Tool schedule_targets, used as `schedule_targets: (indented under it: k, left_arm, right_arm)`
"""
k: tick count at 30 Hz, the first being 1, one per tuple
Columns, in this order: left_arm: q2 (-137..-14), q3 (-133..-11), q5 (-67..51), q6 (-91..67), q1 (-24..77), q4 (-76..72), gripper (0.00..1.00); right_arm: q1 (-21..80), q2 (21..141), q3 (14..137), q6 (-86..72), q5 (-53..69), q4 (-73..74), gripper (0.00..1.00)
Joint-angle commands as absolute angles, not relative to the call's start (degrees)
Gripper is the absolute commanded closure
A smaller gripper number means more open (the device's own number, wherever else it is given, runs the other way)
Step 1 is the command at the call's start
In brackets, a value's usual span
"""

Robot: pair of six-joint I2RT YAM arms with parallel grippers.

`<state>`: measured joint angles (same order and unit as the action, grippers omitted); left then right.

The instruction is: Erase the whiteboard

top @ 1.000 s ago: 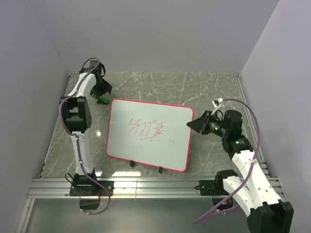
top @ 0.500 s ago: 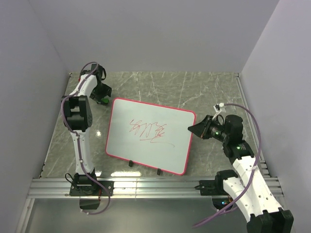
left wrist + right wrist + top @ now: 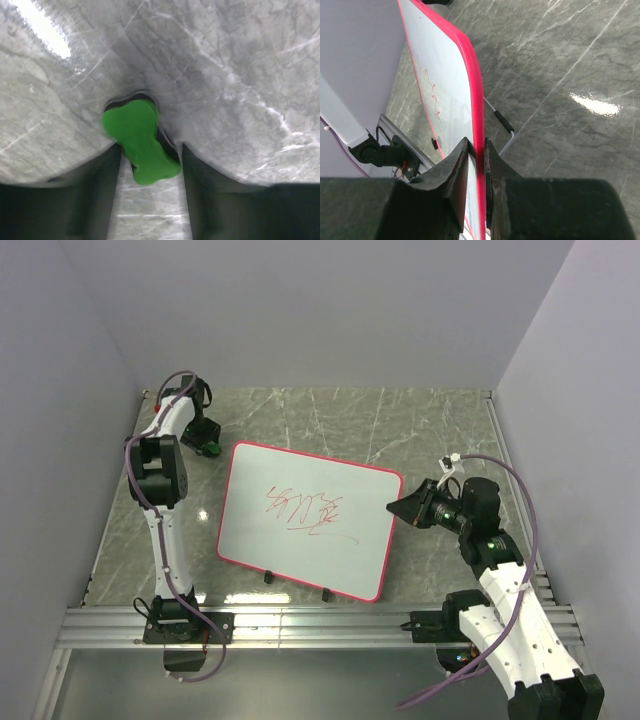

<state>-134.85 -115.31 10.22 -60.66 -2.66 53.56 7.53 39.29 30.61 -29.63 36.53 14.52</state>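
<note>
Pink-framed whiteboard (image 3: pixel 300 550) pinched in right pincer (image 3: pixel 476 147) | left pincer (image 3: pixel 150 155) open astride eraser (image 3: pixel 136 131)

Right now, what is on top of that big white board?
Red scribbles sit mid-board on the whiteboard; the right gripper pinches its right edge. Anything beneath it is covered.

No words, nos. or signs to read anywhere. The whiteboard (image 3: pixel 300 552) in the middle of the counter has red scribbles (image 3: pixel 308 511) on it, but they're scrawled like handwriting, too messy to make out. In the right wrist view the same red marks (image 3: pixel 433 96) show side-on & are too thin to read.
</note>
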Motion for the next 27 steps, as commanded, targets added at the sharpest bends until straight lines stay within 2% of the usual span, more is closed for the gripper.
schedule_targets:
  k: [1,3,4,6,7,12,18,22,27]
  left_arm:
    - [-135.7,-113.7,9.8,-60.6,-3.3,50.5,0.57]
    - [-135.3,-111.9,9.8,-60.7,-3.3,49.8,0.69]
    - [-135.1,-111.4,9.9,-60.7,-3.3,49.7,0.78]
    - [-135.3,-111.2,9.8,-60.1,-3.3,50.2,0.88]
    - [-135.4,-111.1,9.8,-59.7,-3.3,50.2,1.00]
    - [-132.2,-110.7,10.7,-56.0,-3.1,50.7,1.00]
    - [-117.3,-106.9,15.0,-48.8,-1.5,48.0,1.00]
    - [-107.5,-105.5,12.8,-43.0,-0.4,45.8,1.00]
    - [-97.8,-101.1,11.0,-36.5,8.1,42.5,1.00]
  right_arm:
    - [7.3,40.0,30.2,-27.2,33.8,17.6,1.00]
    - [7.3,40.3,30.4,-27.2,33.7,17.5,1.00]
    - [7.3,40.3,30.4,-27.2,33.7,17.5,1.00]
    - [7.3,40.4,30.4,-27.4,33.8,17.4,1.00]
    - [7.2,40.5,30.5,-27.5,33.8,17.3,1.00]
    - [7.3,41.1,31.5,-28.0,33.8,17.0,1.00]
    - [9.0,41.8,33.7,-27.9,32.6,17.2,1.00]
    - [11.1,41.9,34.6,-27.4,30.2,18.1,1.00]
    - [13.6,43.5,36.6,-26.1,26.6,19.8,1.00]
